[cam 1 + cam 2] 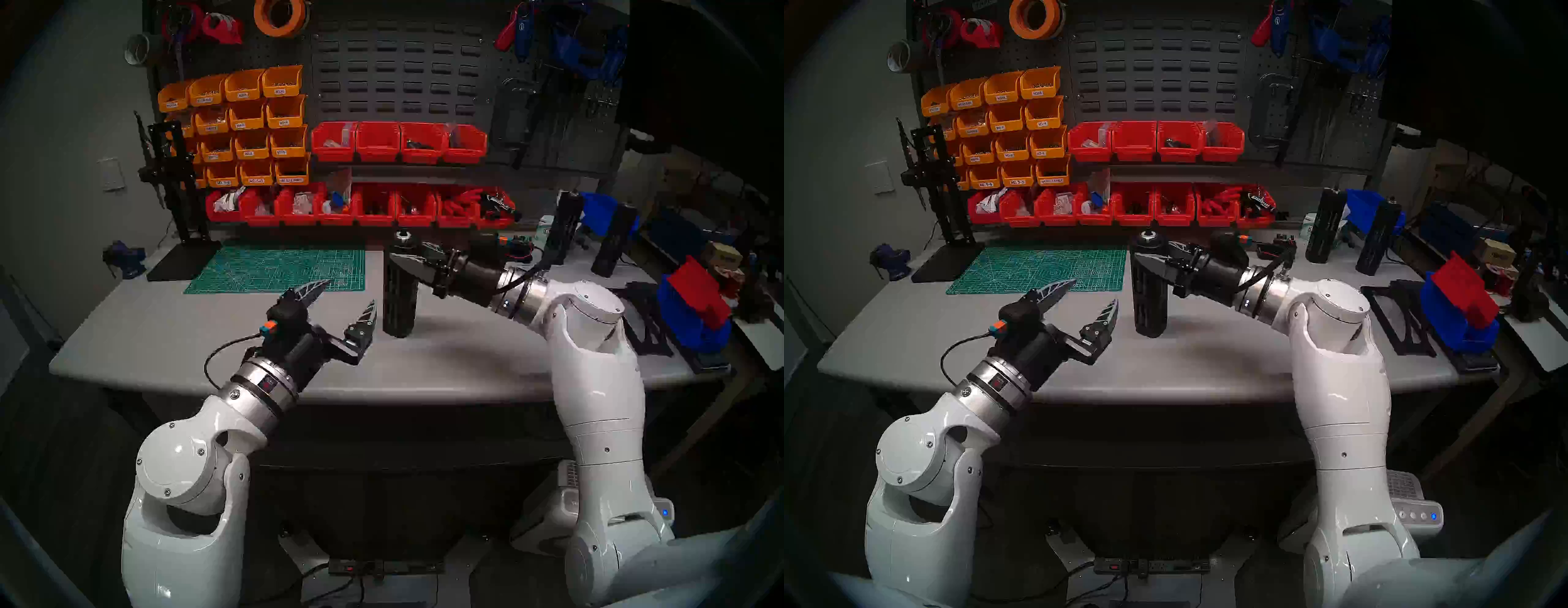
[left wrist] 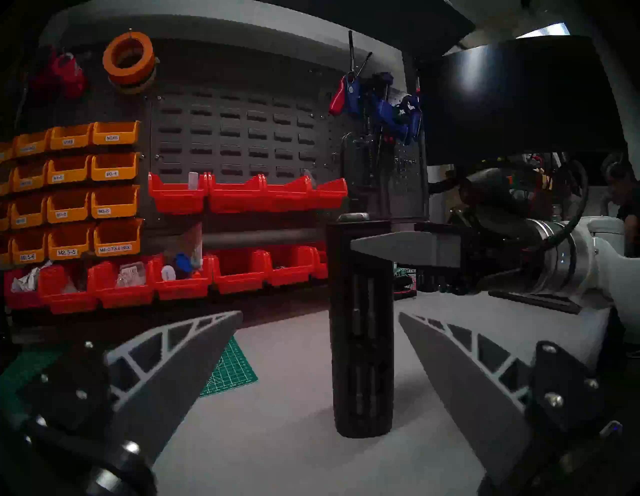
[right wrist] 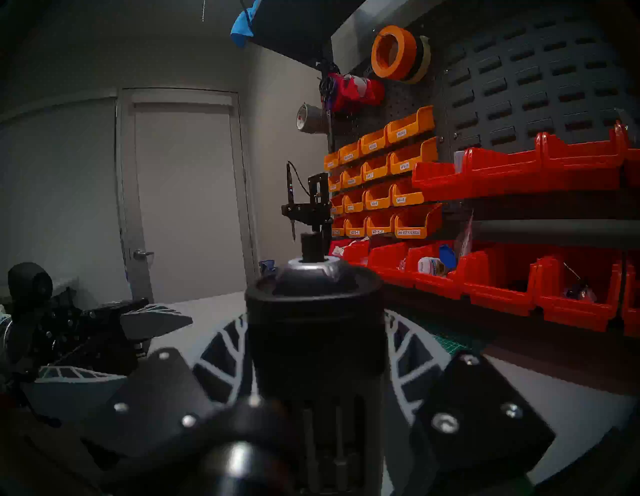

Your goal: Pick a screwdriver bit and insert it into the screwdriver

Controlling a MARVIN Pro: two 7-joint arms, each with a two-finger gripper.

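Right gripper fingers clamped on the tall matte-black slotted screwdriver, frame centre, steadying it upright on the grey desk. Left gripper fingers spread, empty, just beside it. Thin pins in its slots look like bits; too dark to confirm.

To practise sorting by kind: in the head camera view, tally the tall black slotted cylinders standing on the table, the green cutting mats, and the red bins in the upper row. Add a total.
Tall black cylinders: 3
Green cutting mat: 1
Upper-row red bins: 4
Total: 8
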